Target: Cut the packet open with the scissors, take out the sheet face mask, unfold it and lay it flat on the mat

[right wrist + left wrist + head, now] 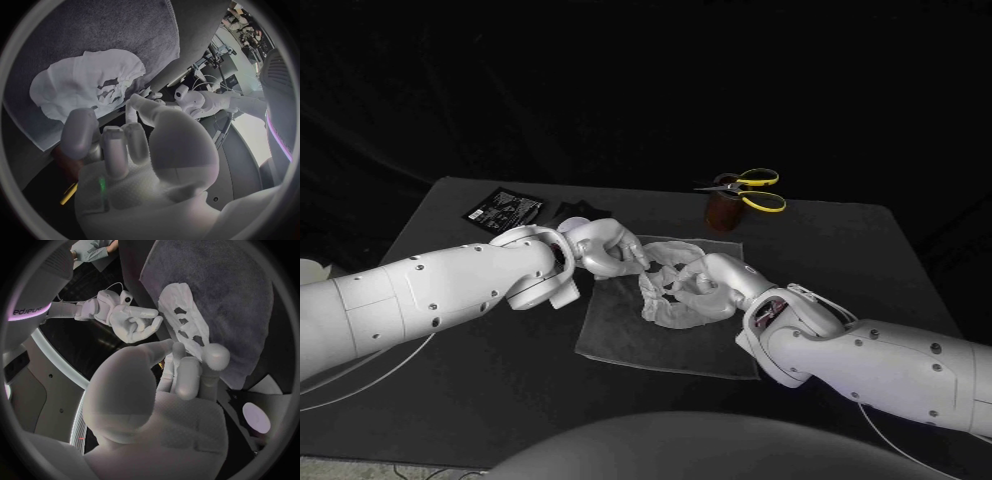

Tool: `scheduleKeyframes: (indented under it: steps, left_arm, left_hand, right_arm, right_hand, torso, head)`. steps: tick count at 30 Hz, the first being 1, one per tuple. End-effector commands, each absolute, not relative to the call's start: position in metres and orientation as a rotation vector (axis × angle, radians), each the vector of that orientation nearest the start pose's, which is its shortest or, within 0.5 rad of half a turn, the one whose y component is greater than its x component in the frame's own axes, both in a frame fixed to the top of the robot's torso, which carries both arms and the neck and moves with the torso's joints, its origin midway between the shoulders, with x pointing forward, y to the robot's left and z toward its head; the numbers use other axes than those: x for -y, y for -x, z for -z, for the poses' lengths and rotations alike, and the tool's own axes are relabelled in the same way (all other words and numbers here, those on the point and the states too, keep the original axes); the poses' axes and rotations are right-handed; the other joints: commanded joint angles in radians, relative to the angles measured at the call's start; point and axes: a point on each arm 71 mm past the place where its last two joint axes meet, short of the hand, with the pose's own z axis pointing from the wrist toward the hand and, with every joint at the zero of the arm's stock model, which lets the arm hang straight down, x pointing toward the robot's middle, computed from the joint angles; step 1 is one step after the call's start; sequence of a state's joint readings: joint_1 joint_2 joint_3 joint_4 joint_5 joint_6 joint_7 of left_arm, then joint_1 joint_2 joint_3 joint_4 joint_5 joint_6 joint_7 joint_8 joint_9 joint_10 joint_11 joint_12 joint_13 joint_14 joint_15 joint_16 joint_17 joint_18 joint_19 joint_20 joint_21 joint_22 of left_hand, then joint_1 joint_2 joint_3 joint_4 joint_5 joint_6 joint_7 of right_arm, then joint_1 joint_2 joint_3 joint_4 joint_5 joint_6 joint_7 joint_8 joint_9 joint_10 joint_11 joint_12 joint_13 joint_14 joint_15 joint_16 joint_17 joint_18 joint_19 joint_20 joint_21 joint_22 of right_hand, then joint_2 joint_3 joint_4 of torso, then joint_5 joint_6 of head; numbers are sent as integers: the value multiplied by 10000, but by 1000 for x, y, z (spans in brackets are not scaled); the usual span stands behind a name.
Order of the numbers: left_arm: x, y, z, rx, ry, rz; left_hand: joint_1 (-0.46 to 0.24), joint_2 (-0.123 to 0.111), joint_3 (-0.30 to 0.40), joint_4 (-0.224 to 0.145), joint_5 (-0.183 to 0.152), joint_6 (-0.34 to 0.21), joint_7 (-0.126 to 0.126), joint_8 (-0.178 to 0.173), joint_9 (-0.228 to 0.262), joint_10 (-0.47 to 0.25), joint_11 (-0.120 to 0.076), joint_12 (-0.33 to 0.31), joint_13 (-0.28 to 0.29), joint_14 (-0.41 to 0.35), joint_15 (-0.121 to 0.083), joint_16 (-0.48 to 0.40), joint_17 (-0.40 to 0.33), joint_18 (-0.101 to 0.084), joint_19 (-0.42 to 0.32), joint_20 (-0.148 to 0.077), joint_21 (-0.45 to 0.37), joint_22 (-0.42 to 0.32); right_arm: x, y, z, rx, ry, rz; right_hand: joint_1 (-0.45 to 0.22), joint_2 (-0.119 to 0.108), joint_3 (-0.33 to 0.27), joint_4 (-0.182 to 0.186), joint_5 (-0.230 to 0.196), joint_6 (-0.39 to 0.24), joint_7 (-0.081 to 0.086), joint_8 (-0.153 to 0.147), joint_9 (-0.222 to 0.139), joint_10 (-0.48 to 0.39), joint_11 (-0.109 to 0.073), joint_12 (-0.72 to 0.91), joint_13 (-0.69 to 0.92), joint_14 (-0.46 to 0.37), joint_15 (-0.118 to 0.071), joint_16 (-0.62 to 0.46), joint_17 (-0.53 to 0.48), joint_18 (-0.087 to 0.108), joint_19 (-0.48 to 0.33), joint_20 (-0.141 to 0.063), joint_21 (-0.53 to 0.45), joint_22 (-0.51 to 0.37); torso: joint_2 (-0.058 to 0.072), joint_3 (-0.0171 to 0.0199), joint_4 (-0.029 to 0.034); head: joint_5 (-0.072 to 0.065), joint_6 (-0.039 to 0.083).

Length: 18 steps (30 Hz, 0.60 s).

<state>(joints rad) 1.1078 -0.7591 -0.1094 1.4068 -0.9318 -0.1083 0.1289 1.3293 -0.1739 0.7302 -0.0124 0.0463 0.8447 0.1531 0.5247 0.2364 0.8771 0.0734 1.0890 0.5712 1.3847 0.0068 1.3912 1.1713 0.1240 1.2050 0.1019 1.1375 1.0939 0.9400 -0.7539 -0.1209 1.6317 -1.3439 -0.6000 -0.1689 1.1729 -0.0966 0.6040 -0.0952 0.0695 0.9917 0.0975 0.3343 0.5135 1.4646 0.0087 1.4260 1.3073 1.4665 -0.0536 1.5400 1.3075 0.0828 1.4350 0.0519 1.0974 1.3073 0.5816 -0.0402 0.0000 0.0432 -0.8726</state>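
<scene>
Holding the left hand part open near one end of the white, part-unfolded sheet face mask [668, 300], over the grey mat [625, 345] at mid-table [848, 240]. Touching its opposite edge with the right hand [718, 280]; cannot tell whether grasping. Beyond, yellow-handled scissors [750, 188] lying across the top of a brown holder [724, 212], black packet [502, 208] far left.

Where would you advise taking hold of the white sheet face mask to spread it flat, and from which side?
Pinch the white sheet face mask at its thin outer rim, at opposite ends, coming straight down from above. It lies limp and bunched in the middle on the grey cloth mat, so drawing the ends apart should open it.
</scene>
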Motion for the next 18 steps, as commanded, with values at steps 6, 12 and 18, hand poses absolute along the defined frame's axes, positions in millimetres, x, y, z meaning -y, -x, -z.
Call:
scheduleKeyframes:
  steps: [6, 12, 18]
  left_arm:
    - [-168, -467, 246, -18899, -1077, 11672]
    - [-154, -479, 249, -18413, -3644, 10175]
    - [-141, -486, 262, -18162, -5431, 9177]
  left_hand:
    - [335, -53, -241, -80, 34, 28, -85, 572, 215, -235, -52, -428, -304, -433, -52, -389, -700, 140, -212, -35, -301, -271]
    - [388, -545, -700, -90, 32, -399, -141, 639, 225, -489, -125, -897, -642, -1801, -67, -1439, -2511, 274, -723, -26, -893, -828]
    - [489, -766, -1071, -120, 34, -224, -228, 725, 218, -644, -161, -768, -614, -1946, -87, -1334, -2380, 246, -688, -39, -847, -739]
  right_arm:
    - [150, -387, 292, -17357, -1758, -9448]
    - [156, -386, 291, -17201, -1705, -9629]
    - [155, -385, 290, -17122, -1414, -9722]
  right_hand:
    - [125, -23, -78, -52, 80, -254, 93, -225, -79, 336, 148, -196, 1667, 863, 88, -97, 1817, 57, -155, 67, -258, 1432]
    - [159, 1, -83, -67, 100, -333, 143, -302, -114, 282, 192, -286, 1616, 852, 124, -121, 1771, 72, -194, 96, -360, 1408]
    - [195, 38, -68, -79, 121, -334, 153, -317, -121, 260, 202, -321, 1596, 847, 137, -131, 1752, 81, -215, 108, -415, 1394]
  torso:
    - [-10, -19, 14]
    - [4, -12, -4]
    - [16, -9, 1]
  head:
    - [-184, 0]
    - [-181, 0]
    - [-210, 0]
